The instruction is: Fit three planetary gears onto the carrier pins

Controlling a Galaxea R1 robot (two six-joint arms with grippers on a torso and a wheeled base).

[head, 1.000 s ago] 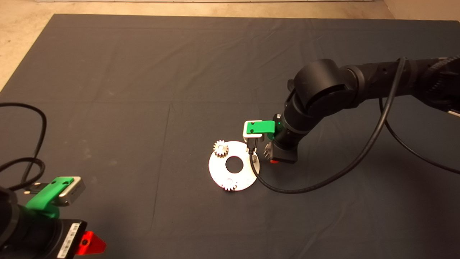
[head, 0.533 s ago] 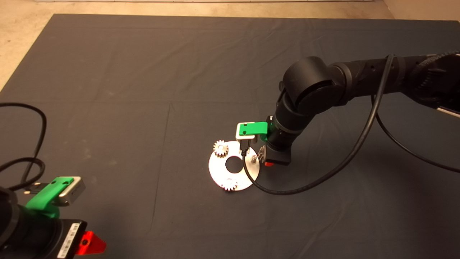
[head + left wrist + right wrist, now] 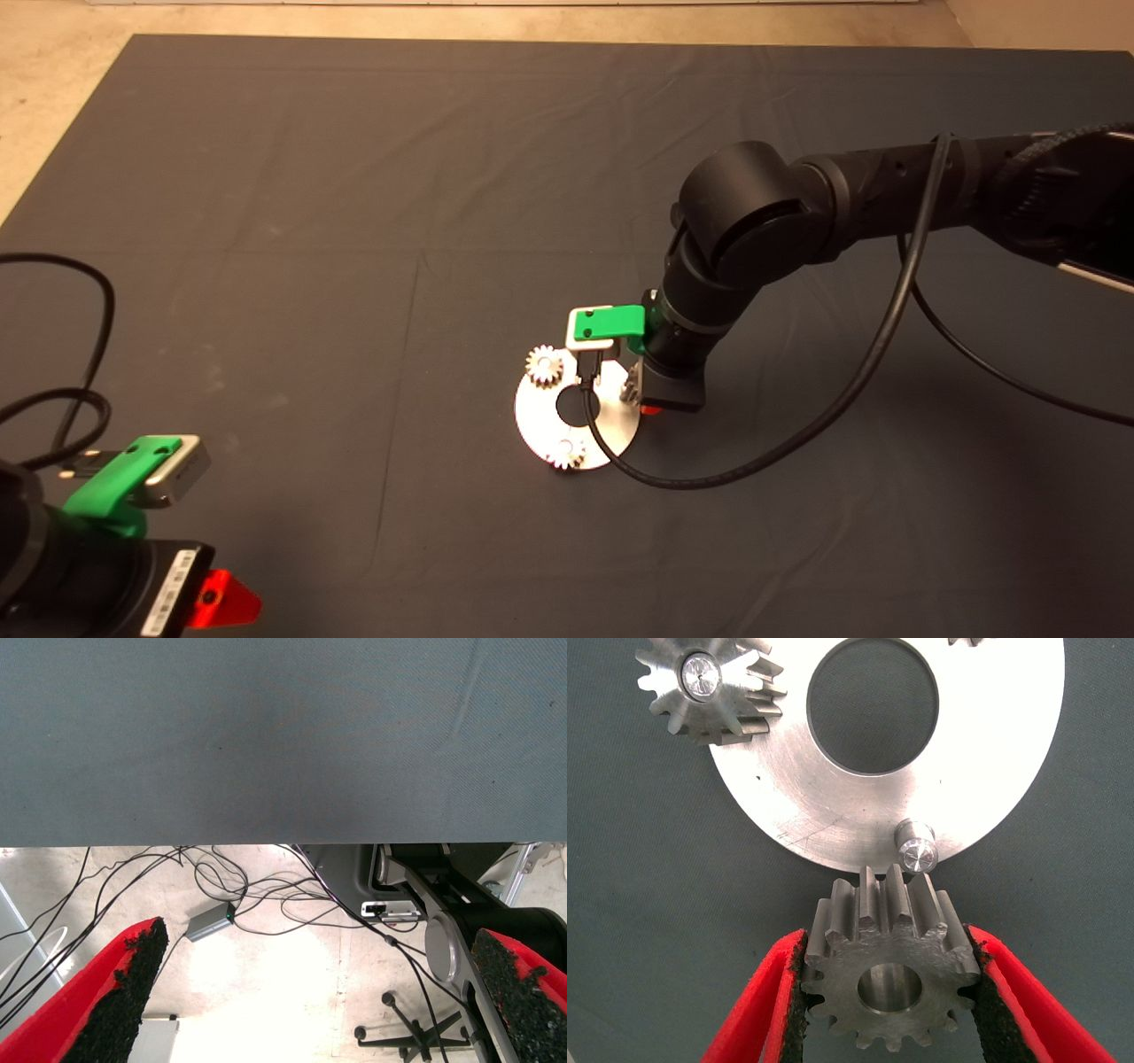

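Observation:
The white disc (image 3: 611,425) lies mid-mat. One planetary gear (image 3: 544,364) sits on its far-left pin and a second gear (image 3: 565,456) on its near pin. My right gripper (image 3: 640,397) is at the disc's right edge, shut on the third gear (image 3: 631,388). In the right wrist view this gear (image 3: 890,979) is clamped between the red fingers (image 3: 775,992), just short of the bare carrier pin (image 3: 915,850) on the disc (image 3: 992,753). A seated gear (image 3: 709,687) shows there too. My left gripper (image 3: 217,602) is parked at the lower left, open.
A black cable (image 3: 753,461) loops from the right arm to its wrist camera, above the mat. The left wrist view looks past the mat's edge (image 3: 283,837) at floor cables (image 3: 213,921) and a chair base (image 3: 416,1041).
My right gripper has moved left with the gear, from beside the disc to its right edge near the bare pin. The left arm has not moved.

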